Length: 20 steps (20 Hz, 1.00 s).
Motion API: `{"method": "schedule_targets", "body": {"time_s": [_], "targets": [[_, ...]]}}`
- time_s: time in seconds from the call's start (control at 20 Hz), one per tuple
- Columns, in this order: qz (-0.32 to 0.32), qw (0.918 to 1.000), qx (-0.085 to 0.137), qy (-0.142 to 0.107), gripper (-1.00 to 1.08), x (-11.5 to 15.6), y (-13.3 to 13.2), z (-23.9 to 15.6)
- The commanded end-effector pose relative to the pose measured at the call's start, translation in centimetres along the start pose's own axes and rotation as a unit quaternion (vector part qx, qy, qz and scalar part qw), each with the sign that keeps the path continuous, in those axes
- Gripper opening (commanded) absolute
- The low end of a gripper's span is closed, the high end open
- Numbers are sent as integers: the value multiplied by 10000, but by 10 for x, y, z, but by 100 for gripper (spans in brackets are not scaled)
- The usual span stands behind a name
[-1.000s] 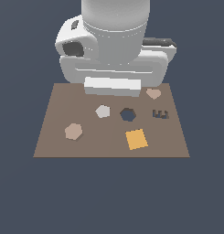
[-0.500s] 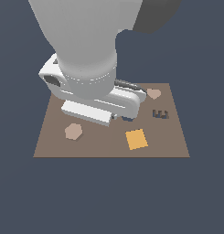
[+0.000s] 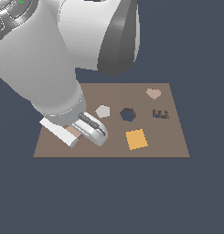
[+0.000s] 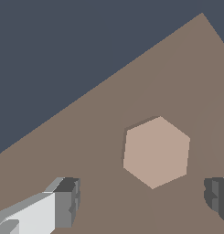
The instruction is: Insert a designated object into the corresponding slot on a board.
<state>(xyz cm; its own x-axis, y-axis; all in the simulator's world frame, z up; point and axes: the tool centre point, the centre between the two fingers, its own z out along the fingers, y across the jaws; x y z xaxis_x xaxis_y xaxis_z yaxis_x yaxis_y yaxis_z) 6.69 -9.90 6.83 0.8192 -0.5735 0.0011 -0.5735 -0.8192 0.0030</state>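
Now your gripper (image 4: 141,201) hovers with jaws spread wide over the tan-pink hexagon (image 4: 156,151), which lies flat on the brown board (image 3: 177,141) slightly ahead of the fingertips' line, well apart from the hexagonal slot (image 3: 127,114).

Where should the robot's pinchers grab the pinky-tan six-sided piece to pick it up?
Probably by two opposite flat sides, coming straight down from above. The tan-pink hexagon lies flat on the board, so only its thin side faces offer parallel surfaces to squeeze. In the wrist view the gripper is open, with one fingertip either side of it and wider than the piece, though not yet centred over it.
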Motion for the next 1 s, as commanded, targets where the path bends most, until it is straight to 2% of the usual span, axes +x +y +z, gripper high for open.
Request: {"method": "schedule_targets", "body": {"time_s": [0.0,0.3,0.7,0.95], "targets": [[271,9996,7,1,100,9,7,9],[587,9983,13,-5,100,18,17,19],[576,9983,11,-8,100,18,18,21],[570,9984,14,-7,100,17,17,35]]}}
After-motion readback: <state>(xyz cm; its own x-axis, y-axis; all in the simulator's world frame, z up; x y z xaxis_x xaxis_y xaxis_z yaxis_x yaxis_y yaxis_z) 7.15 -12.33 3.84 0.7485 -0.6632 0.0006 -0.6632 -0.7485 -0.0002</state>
